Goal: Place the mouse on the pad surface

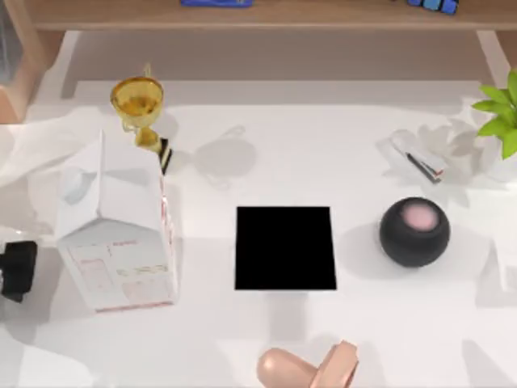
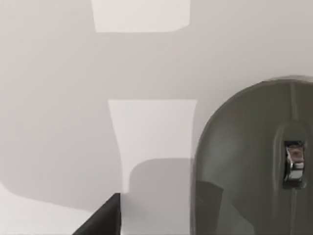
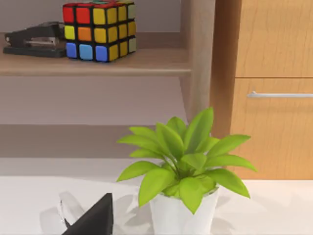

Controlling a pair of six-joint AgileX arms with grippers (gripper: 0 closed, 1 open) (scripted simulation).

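**Grey mouse close under the left gripper, pad bare**

Small smooth oval mouse (image 2: 244,161), seen close in the left wrist view: dull grey rounded shell with a faint greenish cast, a fine seam down the middle and a shiny metallic scroll wheel set in a short slot. Lies flat on the white table (image 2: 58,98), partly cut off by the picture's edge. Just beside a dark tip of the left gripper (image 2: 100,221), with a strip of table between them, so apart and not touching. Held by nothing. Whether that gripper stands wide or narrow: cannot tell.

From above, left gripper as a black block at the table's far left edge, beside a tall white milk carton with pink print (image 1: 121,242). Exact spot of the mouse from above: cannot tell.

Flat matte black, nearly square pad (image 1: 284,248) at the table's middle, nothing on it. To its right, a black ball with a pink top (image 1: 414,231); near the front edge, a peach-coloured rounded object (image 1: 303,368); behind the carton, a gold trophy cup (image 1: 138,105).

Right gripper (image 3: 93,219) as a dark tip near a green leafy plant in a white pot (image 3: 182,169), at the table's right rear. Wide or narrow: cannot tell.
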